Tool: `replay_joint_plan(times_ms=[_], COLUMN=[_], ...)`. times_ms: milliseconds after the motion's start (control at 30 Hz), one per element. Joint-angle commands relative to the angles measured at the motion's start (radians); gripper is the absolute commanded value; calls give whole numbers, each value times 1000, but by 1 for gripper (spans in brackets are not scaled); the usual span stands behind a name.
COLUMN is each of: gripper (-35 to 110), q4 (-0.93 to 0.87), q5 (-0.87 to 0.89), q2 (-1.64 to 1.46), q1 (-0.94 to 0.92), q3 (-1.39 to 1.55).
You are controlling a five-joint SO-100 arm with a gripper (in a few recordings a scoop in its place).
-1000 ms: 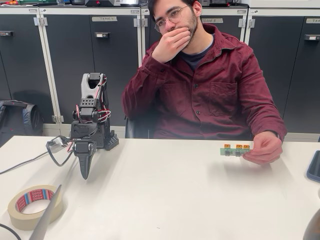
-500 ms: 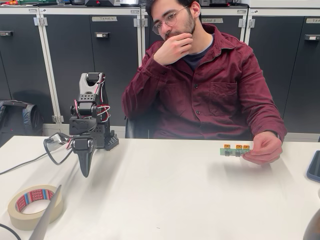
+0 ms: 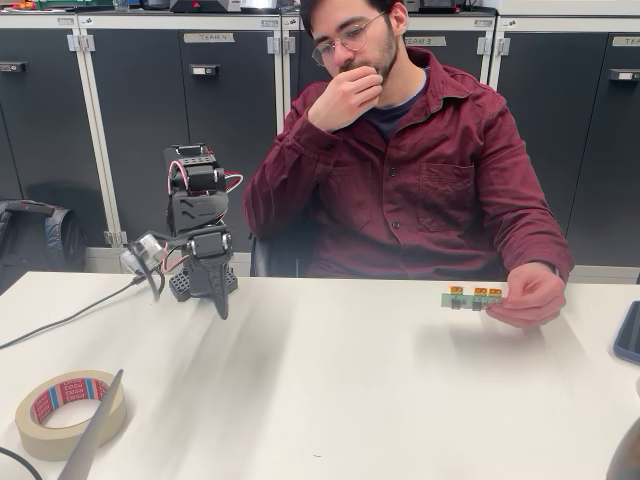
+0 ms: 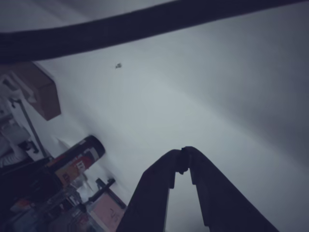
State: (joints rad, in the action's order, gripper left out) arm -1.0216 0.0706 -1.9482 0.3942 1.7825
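A black arm stands at the back left of the white table point(image 3: 330, 390). Its gripper point(image 3: 219, 306) points down just above the tabletop, close in front of its own base. In the wrist view the two dark fingertips meet, so the gripper point(image 4: 183, 153) is shut with nothing between them. A person in a dark red shirt sits behind the table. Their hand point(image 3: 529, 296) holds a small green board with orange parts point(image 3: 473, 298) above the table at the right, far from the gripper.
A roll of masking tape point(image 3: 68, 410) lies at the front left, with a grey flat edge point(image 3: 92, 435) beside it. A cable point(image 3: 60, 322) runs from the arm off to the left. A dark device point(image 3: 629, 333) sits at the right edge. Dark cabinets stand behind.
The arm has swung to the right in the fixed view, and the gripper now hangs nearer its base. The person's raised hand dropped from mouth to chin. The green board stayed put.
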Motion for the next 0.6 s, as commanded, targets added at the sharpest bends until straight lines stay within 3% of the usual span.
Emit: replay_joint_plan(times_ms=[0,267,567], gripper=[-5,-5,-5], q4=[-11,-118,-336], q5=[-57,-264,-351], q2=[28,288,664], q1=[94,275,347], q3=[-140,-414,-923])
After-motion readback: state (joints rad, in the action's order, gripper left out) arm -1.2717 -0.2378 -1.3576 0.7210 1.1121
